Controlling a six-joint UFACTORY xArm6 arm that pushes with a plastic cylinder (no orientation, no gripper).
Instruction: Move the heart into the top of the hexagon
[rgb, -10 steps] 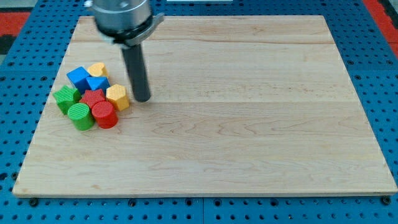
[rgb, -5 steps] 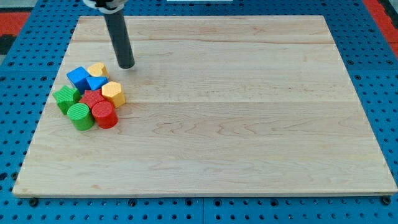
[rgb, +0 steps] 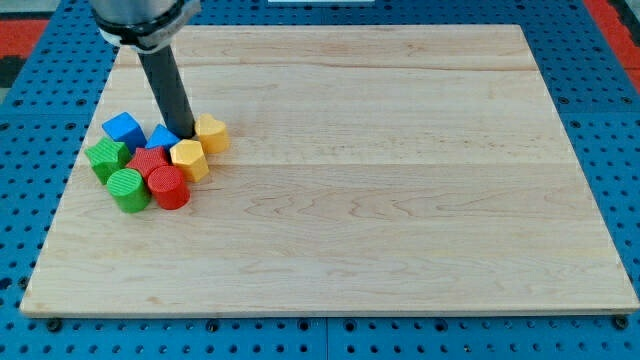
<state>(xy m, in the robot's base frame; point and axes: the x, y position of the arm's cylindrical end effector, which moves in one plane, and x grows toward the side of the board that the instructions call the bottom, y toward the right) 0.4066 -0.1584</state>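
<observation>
tip: my tip (rgb: 185, 133) was down on the board (rgb: 400, 200), jammed in among the blocks at the top of the cluster. Bare rod, no jaws, held nothing.
tip vs heart: yellow heart (rgb: 211, 132) sat just at 3 o'clock of the tip, looked touching.
tip vs blue: small blue block (rgb: 161, 137) just at 9 o'clock of the tip, partly hidden by the rod; shape unclear.
heart: at the cluster's upper right edge, far left part of the board, mid-upper height.
hexagon: yellow hexagon (rgb: 188, 158) was at 7 o'clock of the heart, touching or nearly so. Heart sat at the hex's upper right, not square on its top.
blue cube: blue cube (rgb: 123, 129) at 9 o'clock of the tip, near but apart, leftmost top of the cluster.
red: red block (rgb: 150, 160), shape hard to call, just at 9 o'clock of the hex; red cylinder (rgb: 168, 186) at 7 o'clock of the hex, touching it.
green: green block (rgb: 105, 155), star-ish shape, at 6-7 o'clock of the blue cube; green cylinder (rgb: 128, 188) at 9 o'clock of the red cyl, side by side.
rod: leaned up toward 11 o'clock to the arm head (rgb: 140, 18) at the view's top edge.
surround: blue pegboard (rgb: 620, 150) around the board.
</observation>
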